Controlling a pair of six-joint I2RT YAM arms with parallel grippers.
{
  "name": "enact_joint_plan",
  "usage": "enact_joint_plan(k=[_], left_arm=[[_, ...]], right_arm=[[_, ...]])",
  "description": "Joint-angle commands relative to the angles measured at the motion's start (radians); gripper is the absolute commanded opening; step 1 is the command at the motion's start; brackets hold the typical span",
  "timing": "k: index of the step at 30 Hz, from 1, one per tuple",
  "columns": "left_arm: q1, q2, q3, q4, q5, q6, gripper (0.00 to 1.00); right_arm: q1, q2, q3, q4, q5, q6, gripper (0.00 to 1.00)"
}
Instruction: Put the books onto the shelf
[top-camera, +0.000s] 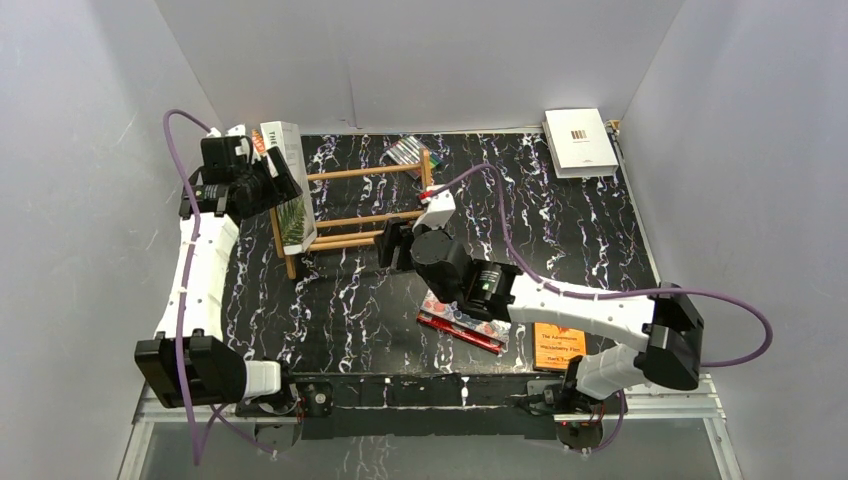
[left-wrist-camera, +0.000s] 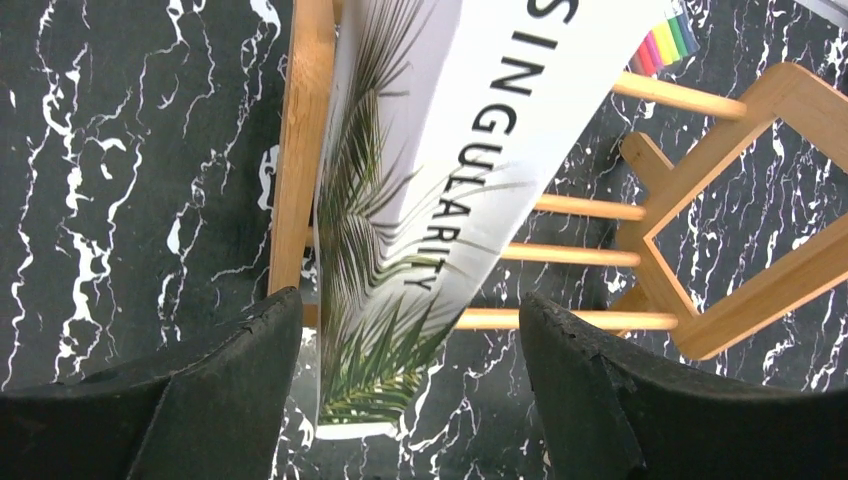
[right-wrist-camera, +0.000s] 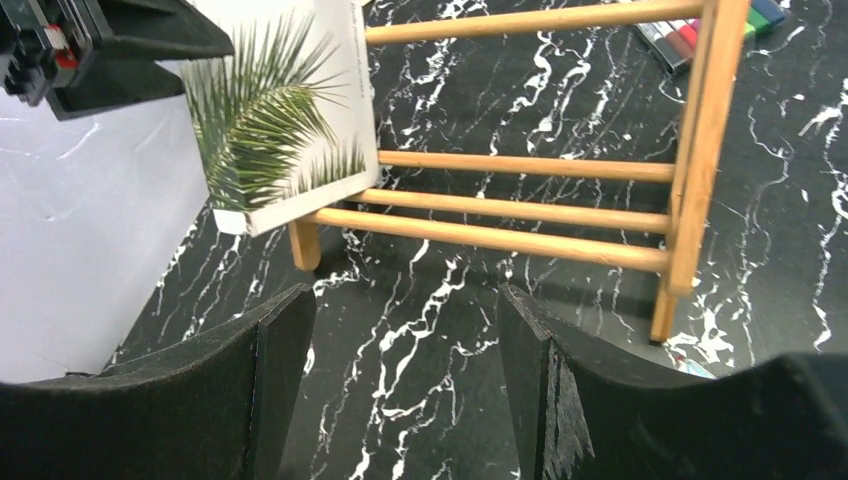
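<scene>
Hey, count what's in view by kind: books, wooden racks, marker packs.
books in view: 4 (palm-leaf book, barcode book, red patterned book, orange book)
wooden rack: 1
marker pack: 1
Total: 6

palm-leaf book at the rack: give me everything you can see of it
The palm-leaf book is a fairly thick white volume with green palm fronds printed on the cover and SINGULARITY in black capitals down the spine. It stands on edge, tilted, at the left end of the wooden rack. Its bottom rests on the dowel rails, and one lower corner overhangs the front rail. It sits close beside the left end post. The left hand straddles it with fingers spread, and no contact shows.
</scene>
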Motion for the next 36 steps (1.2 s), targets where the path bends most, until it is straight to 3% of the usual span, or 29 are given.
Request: enact_joint_plan(k=[1,8,14,21,36], left_arm=[[-0.003,0.014,-0.005,0.069,0.011,0.027,0.76],[-0.003,0.051,-0.014,0.086,0.031,0.019,0.64],[-0.01,0.043,-0.013,0.081,-0.06,0.051,0.5],[-0.035,0.028,0.013,0.072,-0.164,0.165,0.39],[-0.048,0.044,0.071,0.051,-0.302,0.311,0.38]], right_arm=[[-0.008,-0.073,-0.03,-0.02,0.05,0.034,0.75],[-0.023,-0.121,-0.07,-0.034,0.068,0.04,0.75],[-0.032,-0.127,-0.078,-0.046,0.067,0.053,0.75],[-0.036,-0.126,-0.077,-0.054,0.066,0.057,0.74],[-0.049,-0.151,-0.064,-0.091,0.081,0.045,0.74]])
